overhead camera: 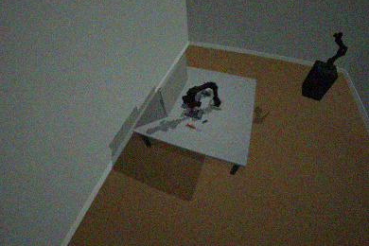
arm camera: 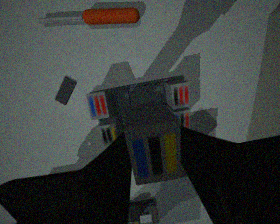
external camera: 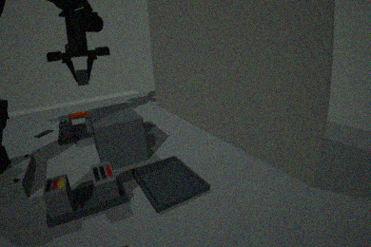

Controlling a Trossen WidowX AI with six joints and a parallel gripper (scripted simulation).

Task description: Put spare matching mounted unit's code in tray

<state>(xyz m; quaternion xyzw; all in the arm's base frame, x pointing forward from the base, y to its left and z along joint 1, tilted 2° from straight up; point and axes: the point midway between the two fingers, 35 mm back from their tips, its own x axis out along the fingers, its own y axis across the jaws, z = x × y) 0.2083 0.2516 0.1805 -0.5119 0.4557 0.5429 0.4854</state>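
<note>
My gripper (external camera: pixel 83 77) (arm camera: pixel 148 130) is shut on a grey spare (external camera: pixel 83 75) (arm camera: pixel 156 159), whose face shows blue, black and yellow stripes in the wrist view. It hangs in the air, above and behind a large grey box (external camera: pixel 120 138). The flat dark tray (external camera: pixel 185 199) lies far below to the right in the exterior view. A blue-red-red spare (arm camera: pixel 98 105) and a black-red-red spare (arm camera: pixel 180 95) stand in the dark rack. Two more striped faces show lower down, partly hidden by the fingers. I cannot tell the mounted unit's back or its code.
An orange-handled tool (arm camera: pixel 111 16) (overhead camera: pixel 190 126) (external camera: pixel 79 115) and a small dark block (arm camera: pixel 65 90) (overhead camera: pixel 204 121) lie on the table (overhead camera: pixel 222 145). A front stand (external camera: pixel 90 211) holds two striped blocks beside the tray. A tall panel (external camera: pixel 243 60) rises at the right.
</note>
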